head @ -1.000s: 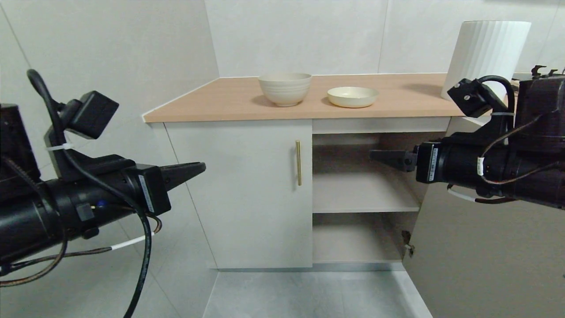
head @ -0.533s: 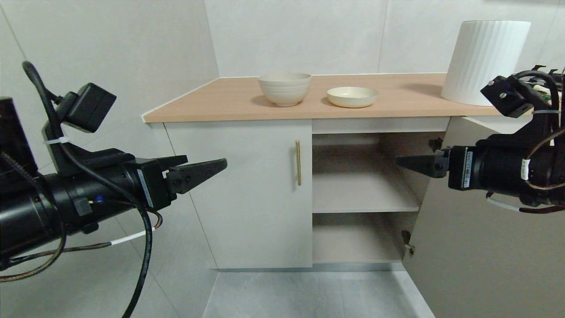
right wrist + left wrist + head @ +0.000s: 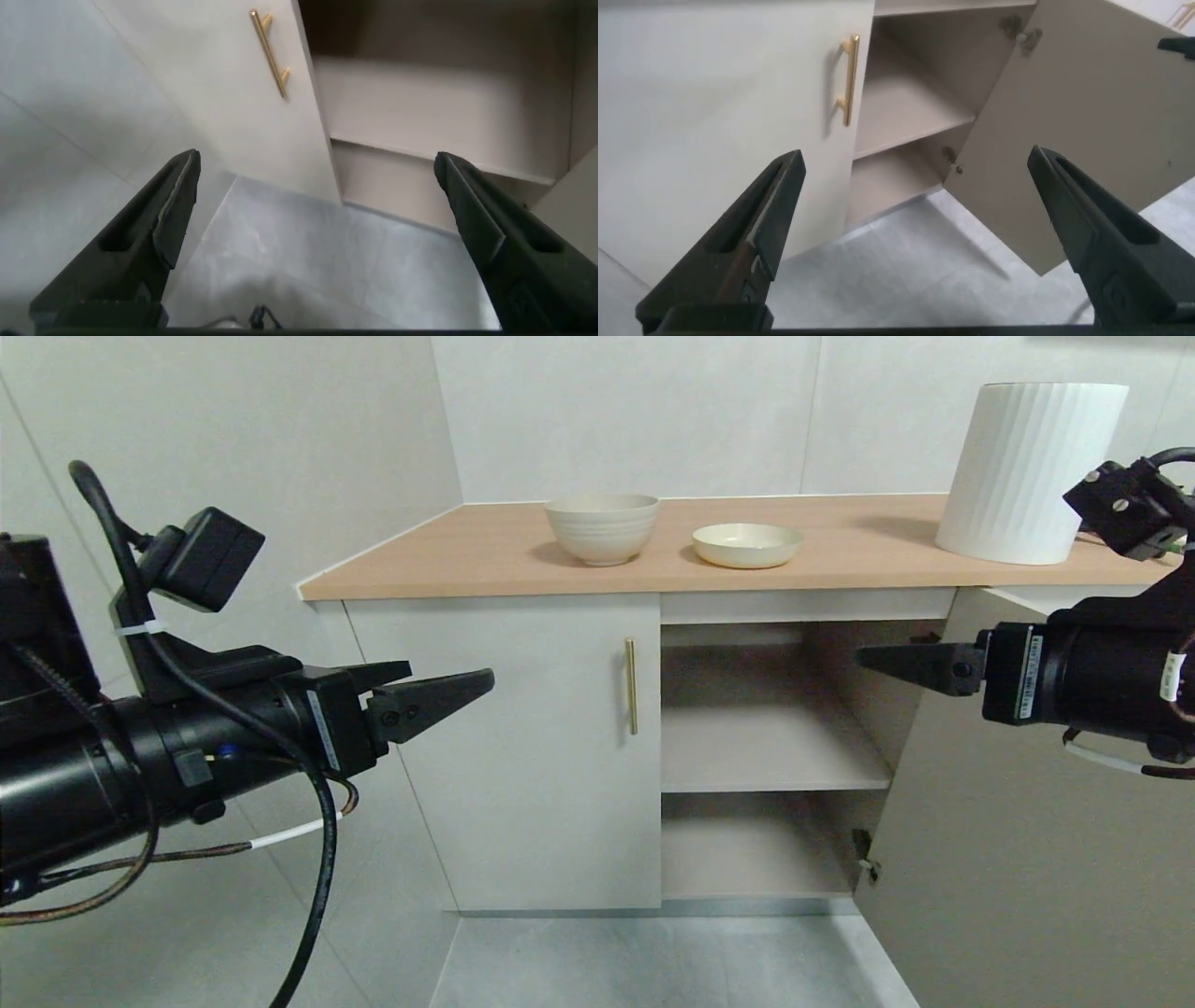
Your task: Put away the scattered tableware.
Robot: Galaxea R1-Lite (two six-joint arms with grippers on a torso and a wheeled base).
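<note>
Two splayed, left gripper [image 3: 913, 157], right gripper [image 3: 316, 157], head view's bowl [image 3: 602, 527], plate [image 3: 747, 543], counter [image 3: 467, 565]

The left arm [image 3: 112, 784] and right arm [image 3: 1111, 681] are black cylinders with boxy cameras [image 3: 210, 555], looping black cables [image 3: 313, 859], white ties [image 3: 140, 629] and seemingly white labels [image 3: 1027, 672]. Tapered black fingers [image 3: 757, 224] tip the left gripper [image 3: 451, 674] and right gripper [image 3: 873, 658].

Bowl [image 3: 602, 527] left of plate [image 3: 747, 543] on counter [image 3: 448, 560], cabinet shelves [image 3: 766, 761] below.
</note>
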